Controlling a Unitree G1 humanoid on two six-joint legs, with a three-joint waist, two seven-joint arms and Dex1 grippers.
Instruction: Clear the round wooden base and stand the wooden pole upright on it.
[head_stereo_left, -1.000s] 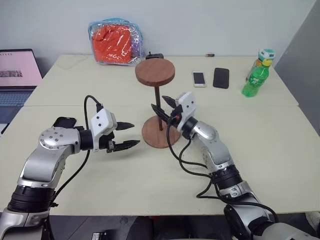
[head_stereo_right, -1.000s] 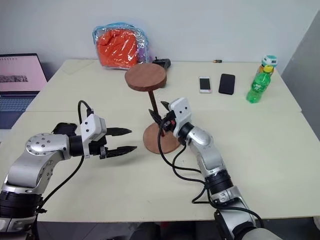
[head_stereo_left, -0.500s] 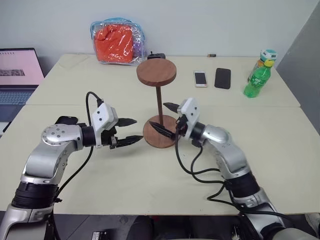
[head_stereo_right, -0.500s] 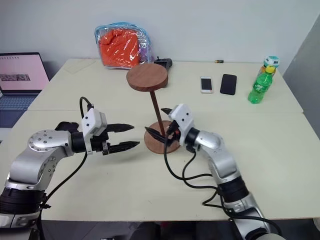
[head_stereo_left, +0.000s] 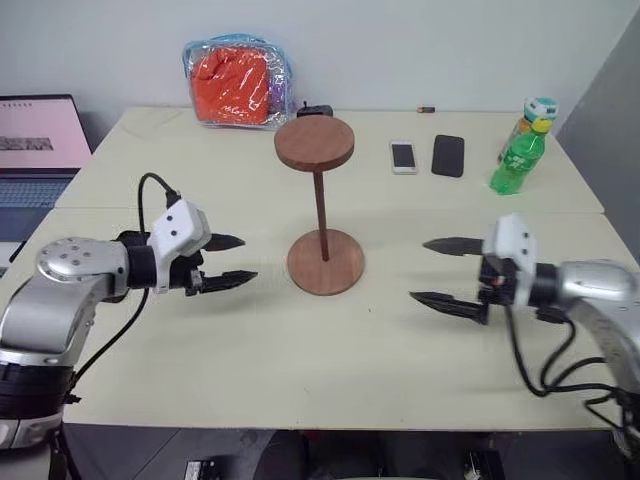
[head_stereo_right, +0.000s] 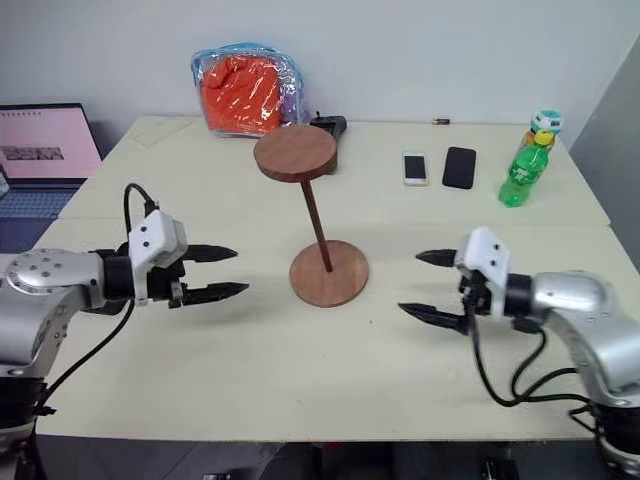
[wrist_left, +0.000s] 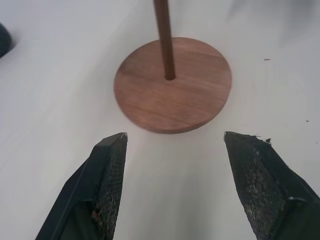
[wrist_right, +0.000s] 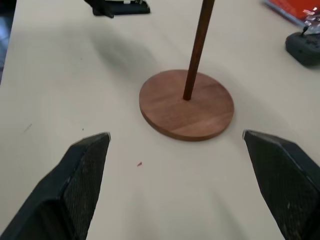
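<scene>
Between the two grippers — left gripper (head_stereo_left: 228, 262) and right gripper (head_stereo_left: 446, 274), both spread, empty — the wooden pole (head_stereo_left: 320, 212) stands unaided in the round wooden base (head_stereo_left: 326, 262).

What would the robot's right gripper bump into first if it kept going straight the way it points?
Probably the round wooden base. The right gripper is open and aims across the table at it, with bare table between. The wooden pole stands just behind the near rim; depth is a guess.

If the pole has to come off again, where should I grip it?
Grip the pole mid-shaft, coming in level from the right with the open right gripper. The shaft stands upright and bare between the base and its top disc.
</scene>
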